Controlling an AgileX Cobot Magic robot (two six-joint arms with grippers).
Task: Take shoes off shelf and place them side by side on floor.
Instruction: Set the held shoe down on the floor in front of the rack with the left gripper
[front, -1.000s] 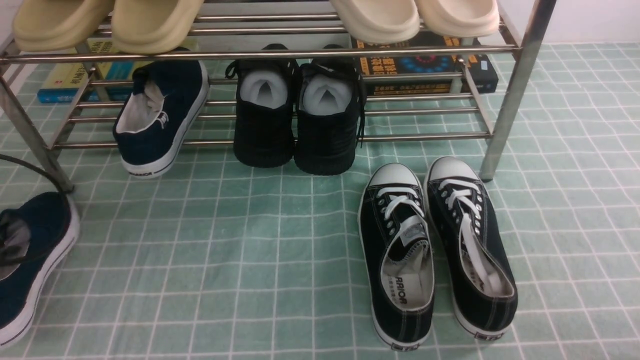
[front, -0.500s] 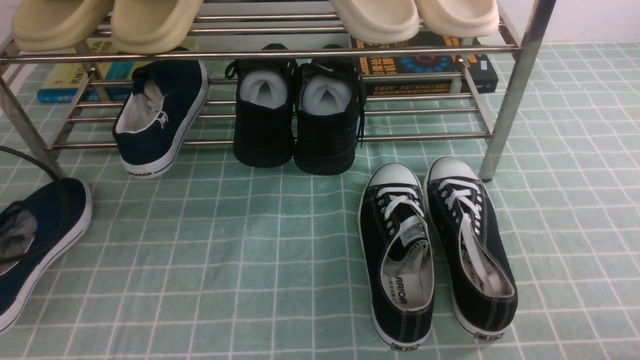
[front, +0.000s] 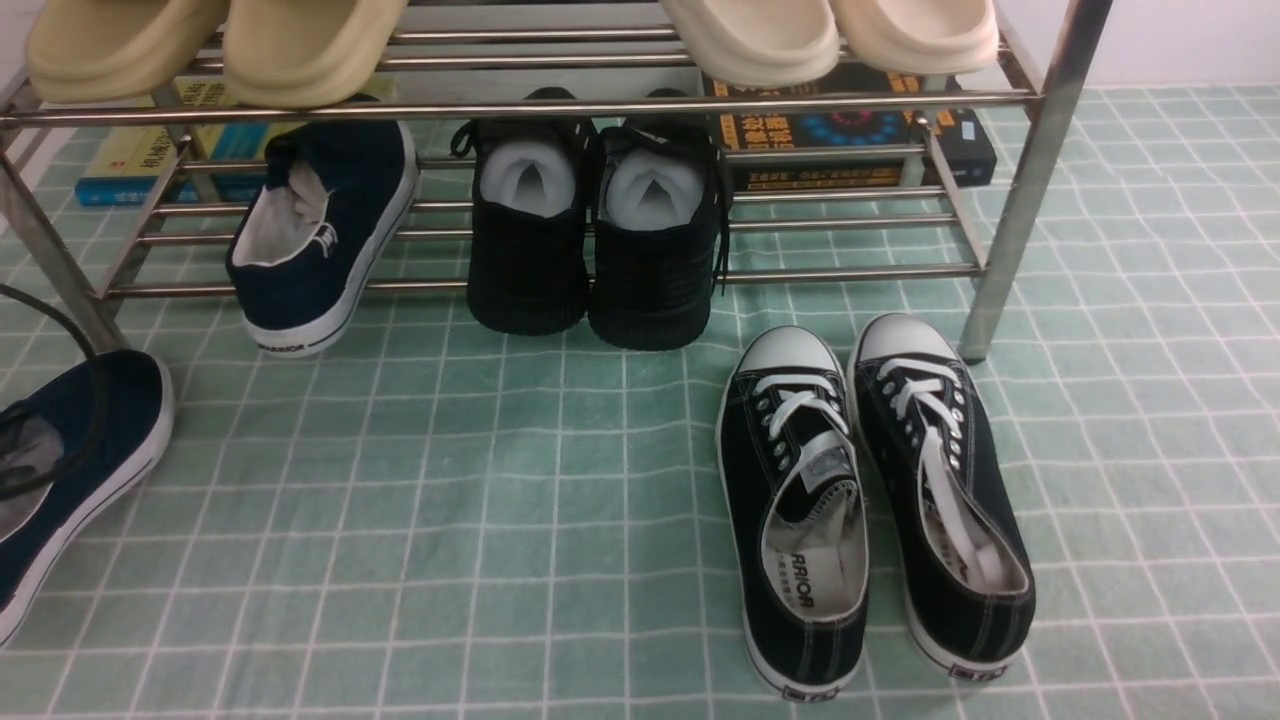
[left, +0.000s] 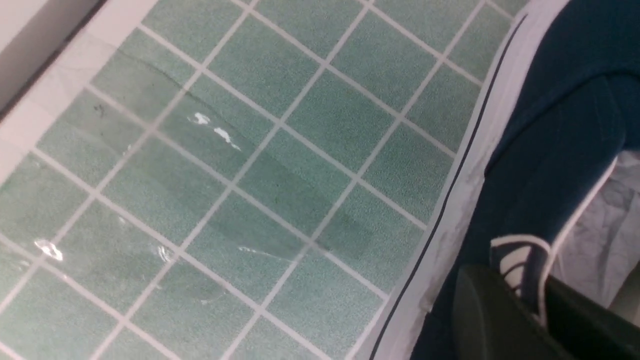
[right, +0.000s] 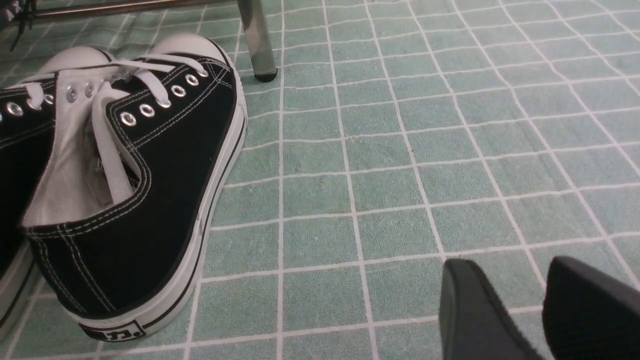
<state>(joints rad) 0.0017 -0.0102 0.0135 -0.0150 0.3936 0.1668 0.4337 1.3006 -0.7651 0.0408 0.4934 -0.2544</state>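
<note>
Navy shoe (front: 130, 410) shows at the frame's lower left, by the floor (front: 480, 520), its side rim pinched between the fingers of the left gripper (left: 517, 280). Its mate (front: 320, 230) rests on the lower bars of the shelf (front: 850, 272) at upper left. Fingers of the right gripper (right: 510, 265) stand slightly apart over floor, holding nothing.
</note>
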